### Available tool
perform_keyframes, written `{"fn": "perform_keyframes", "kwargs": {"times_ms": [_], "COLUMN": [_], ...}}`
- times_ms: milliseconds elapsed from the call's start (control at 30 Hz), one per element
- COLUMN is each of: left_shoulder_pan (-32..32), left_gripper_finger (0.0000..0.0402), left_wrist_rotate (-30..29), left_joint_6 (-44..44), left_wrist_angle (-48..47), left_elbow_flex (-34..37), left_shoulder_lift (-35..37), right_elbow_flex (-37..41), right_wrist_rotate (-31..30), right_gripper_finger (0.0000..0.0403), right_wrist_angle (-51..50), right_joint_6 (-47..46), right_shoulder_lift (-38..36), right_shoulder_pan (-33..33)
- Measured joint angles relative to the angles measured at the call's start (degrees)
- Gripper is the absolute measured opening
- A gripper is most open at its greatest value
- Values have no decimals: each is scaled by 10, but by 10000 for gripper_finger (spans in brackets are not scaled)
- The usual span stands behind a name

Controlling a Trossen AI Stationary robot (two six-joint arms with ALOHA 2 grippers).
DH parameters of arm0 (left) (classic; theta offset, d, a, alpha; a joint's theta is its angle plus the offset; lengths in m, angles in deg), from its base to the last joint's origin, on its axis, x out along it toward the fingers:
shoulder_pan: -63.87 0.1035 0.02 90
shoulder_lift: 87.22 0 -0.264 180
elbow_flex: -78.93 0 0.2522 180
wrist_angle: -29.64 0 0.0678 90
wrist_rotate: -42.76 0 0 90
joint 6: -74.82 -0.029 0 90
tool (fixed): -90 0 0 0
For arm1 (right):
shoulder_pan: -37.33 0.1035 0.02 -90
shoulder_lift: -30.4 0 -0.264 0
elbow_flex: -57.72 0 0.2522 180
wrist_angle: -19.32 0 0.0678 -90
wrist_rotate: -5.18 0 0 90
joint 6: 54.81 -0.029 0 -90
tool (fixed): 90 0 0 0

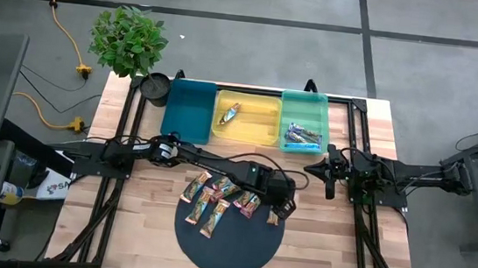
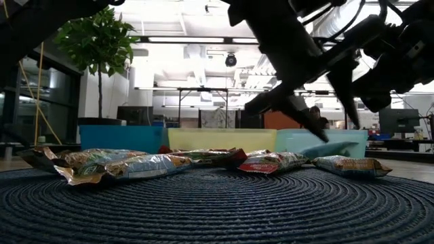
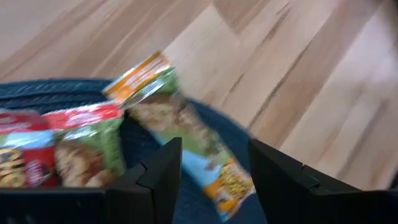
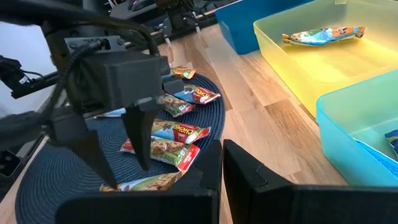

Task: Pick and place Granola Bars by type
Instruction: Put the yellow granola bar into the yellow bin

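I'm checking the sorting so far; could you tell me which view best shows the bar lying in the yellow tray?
The right wrist view: the bar lies unobstructed in the yellow tray. The high view shows it small; the low view shows only the tray wall; the left wrist view misses it.

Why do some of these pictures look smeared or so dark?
Left wrist view: the orange-green granola bar between the left hand's open fingers is smeared by motion blur. Low view: the arms are black silhouettes against bright ceiling lights. High view: even light, crisp.
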Motion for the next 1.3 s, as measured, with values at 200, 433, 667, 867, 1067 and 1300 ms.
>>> {"fn": "perform_keyframes", "kwargs": {"times_ms": [200, 433, 667, 867, 1067, 1300], "left_shoulder_pan": [0, 0, 0, 0, 2, 17], "left_gripper_finger": [196, 278, 307, 308, 308, 308], "left_wrist_rotate": [40, 43, 38, 41, 51, 101], "left_joint_6": [-11, 3, 39, 41, 55, 114], "left_wrist_angle": [-23, 26, 47, 47, 50, 48], "left_elbow_flex": [0, 0, 0, 0, 6, 43], "left_shoulder_lift": [0, 0, 0, 0, 0, 0], "right_elbow_flex": [0, 0, 0, 0, 0, 0], "right_wrist_rotate": [0, 0, 0, 0, 0, 0], "right_gripper_finger": [0, 0, 0, 0, 0, 0], "right_wrist_angle": [0, 0, 0, 0, 0, 0], "right_joint_6": [0, 0, 0, 0, 0, 0], "right_shoulder_lift": [0, 0, 0, 0, 0, 0], "right_shoulder_pan": [0, 0, 0, 0, 0, 0]}}
